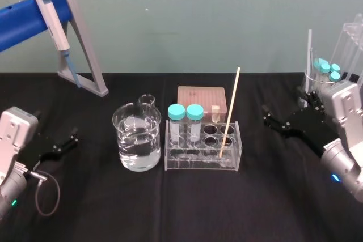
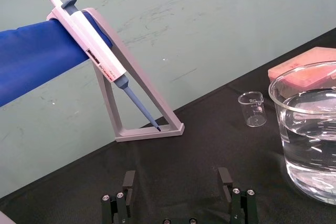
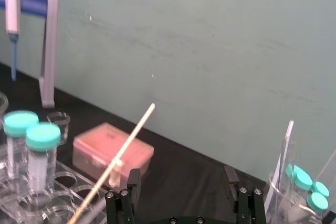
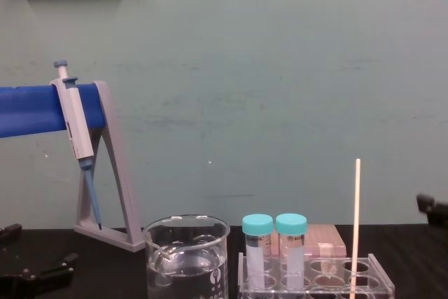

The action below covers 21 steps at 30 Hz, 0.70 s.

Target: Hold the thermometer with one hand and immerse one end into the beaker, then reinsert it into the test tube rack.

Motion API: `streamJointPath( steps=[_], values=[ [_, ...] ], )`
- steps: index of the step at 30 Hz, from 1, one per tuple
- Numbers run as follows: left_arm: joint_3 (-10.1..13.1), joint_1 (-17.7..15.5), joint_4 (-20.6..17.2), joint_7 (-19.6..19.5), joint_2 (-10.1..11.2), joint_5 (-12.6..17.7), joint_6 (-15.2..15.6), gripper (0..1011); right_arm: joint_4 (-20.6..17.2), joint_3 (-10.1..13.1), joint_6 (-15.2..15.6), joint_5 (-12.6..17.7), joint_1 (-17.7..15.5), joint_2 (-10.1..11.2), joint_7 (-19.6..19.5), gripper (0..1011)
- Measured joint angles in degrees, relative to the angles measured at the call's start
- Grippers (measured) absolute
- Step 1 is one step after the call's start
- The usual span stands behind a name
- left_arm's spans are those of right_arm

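The long, very thin, pale cream thermometer [image 1: 229, 109] is seen standing in a front-row hole toward the right end of the low clear acrylic test tube rack [image 1: 202, 157]. Its top is leaned back and to the right, and it is touched by neither hand. Two clear tubes with teal caps [image 1: 177, 111] are seated in the rack's left holes.

Just left of the rack, on the black tabletop [image 1: 170, 208], the wide clear glass beaker [image 1: 136, 140] is set, part filled with clear liquid. A flat pink box [image 1: 201, 97] is placed behind the rack.

The left hand [image 2: 176, 182] is found low at the tabletop's left side, well apart from the beaker — its fingers are spread wide with nothing between them. The right hand [image 3: 182, 178] is held to the right of the rack, near it yet apart — its fingers are likewise parted wide, and nothing is gripped.
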Motion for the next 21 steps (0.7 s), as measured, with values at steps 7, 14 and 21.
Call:
streamJointPath(
  steps=[7, 14, 21],
  values=[
    [0.00, 0.00, 0.00, 0.00, 0.00, 0.00, 0.00, 1004, -5.30, 4.38, 6.31, 8.32, -0.69, 0.03, 4.48, 1003],
    [0.00, 0.00, 0.00, 0.00, 0.00, 0.00, 0.00, 1004, -7.66, 8.85, 18.87, 19.93, 1.41, -2.12, 9.07, 1003],
    [0.00, 0.00, 0.00, 0.00, 0.00, 0.00, 0.00, 1004, -4.59, 11.42, 29.64, 31.03, 5.51, -5.22, 11.34, 1003]
  ],
)
